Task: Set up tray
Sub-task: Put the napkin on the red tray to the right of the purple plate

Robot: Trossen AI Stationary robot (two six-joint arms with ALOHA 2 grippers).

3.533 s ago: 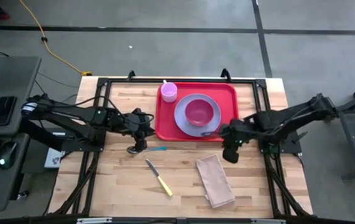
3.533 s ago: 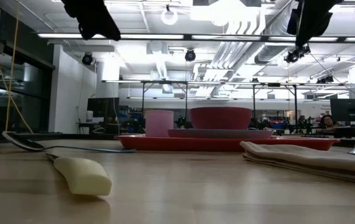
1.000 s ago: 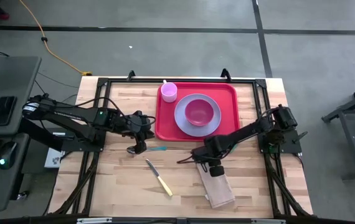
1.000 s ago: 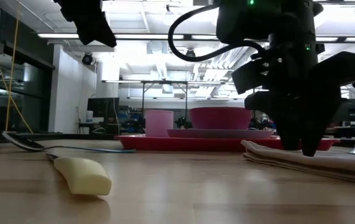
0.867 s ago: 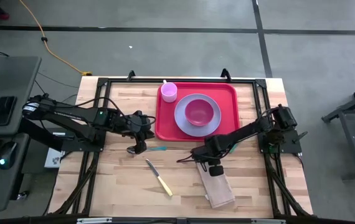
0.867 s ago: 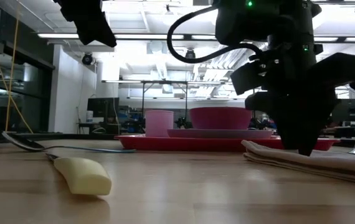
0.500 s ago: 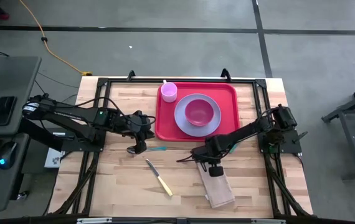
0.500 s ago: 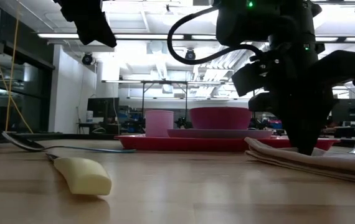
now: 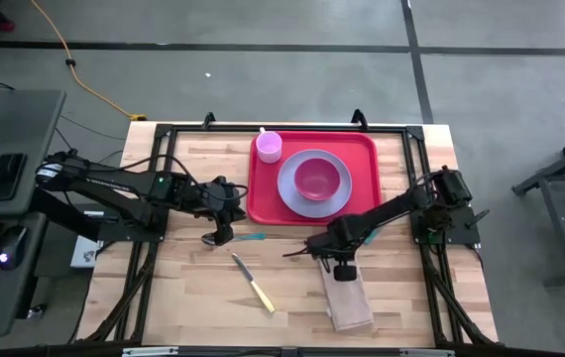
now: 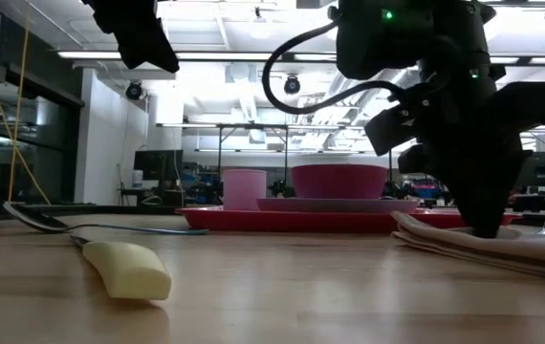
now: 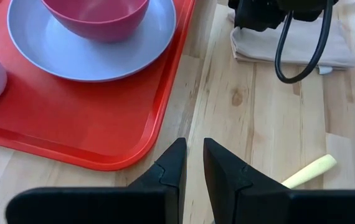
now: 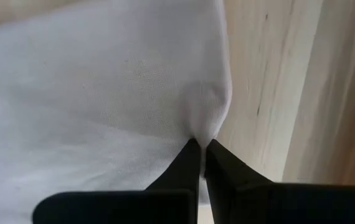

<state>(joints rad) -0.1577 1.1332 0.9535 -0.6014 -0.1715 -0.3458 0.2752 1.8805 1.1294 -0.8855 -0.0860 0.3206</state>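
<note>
Tray (image 9: 314,178) of red plastic lies flat at the far middle of the wooden counter (image 9: 183,288), carrying a lavender plate (image 9: 287,188) with a pink bowl (image 9: 315,178) set on it and a pink cup (image 9: 269,147) in the tray's far left corner. The right gripper (image 12: 200,144) is down at the near side of the tray, its 2 fingers pinched together on a fold at the edge of the beige napkin (image 9: 348,301), which lies on the counter just apart from the tray's near rim; the low view shows the dark gripper (image 10: 483,215) standing on the napkin's top layer (image 10: 464,247). The left gripper (image 11: 192,163) hovers just off the tray's near left corner, its fingers narrowly parted and holding nothing. A spoon (image 9: 248,237) with a blue handle rests on the counter below the left gripper, near the tray's near left corner. A knife (image 9: 254,285) with a pale yellow handle lies nearer the front edge, left of the napkin.
</note>
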